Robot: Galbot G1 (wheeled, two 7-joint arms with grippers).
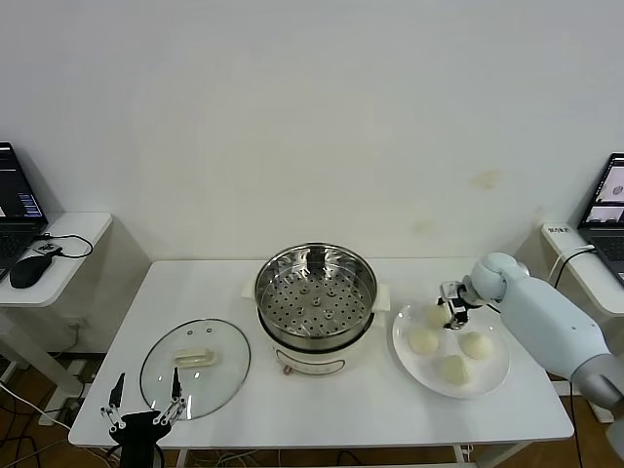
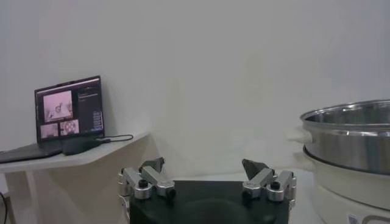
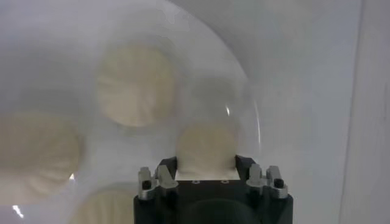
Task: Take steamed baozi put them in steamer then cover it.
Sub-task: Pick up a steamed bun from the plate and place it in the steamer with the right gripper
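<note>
The steamer (image 1: 283,330) stands open at the table's middle, its perforated tray (image 1: 317,300) bare; it also shows in the left wrist view (image 2: 353,143). The glass cover (image 1: 195,375) lies flat on the table to its left. Four baozi are at the white plate (image 1: 492,375) on the right. My right gripper (image 1: 446,316) is over the plate's far left side, its jaws closed against both sides of one baozi (image 1: 436,315), also seen in the right wrist view (image 3: 207,146) between the gripper (image 3: 207,163). Three other baozi (image 3: 137,82) lie below. My left gripper (image 1: 144,409) is open and empty at the table's front edge by the cover.
Side tables stand on both sides, each with a laptop (image 1: 15,210); the left one also carries a mouse (image 1: 29,268) and cable. A white wall is close behind the table. The left wrist view shows a laptop (image 2: 68,112) on its side table.
</note>
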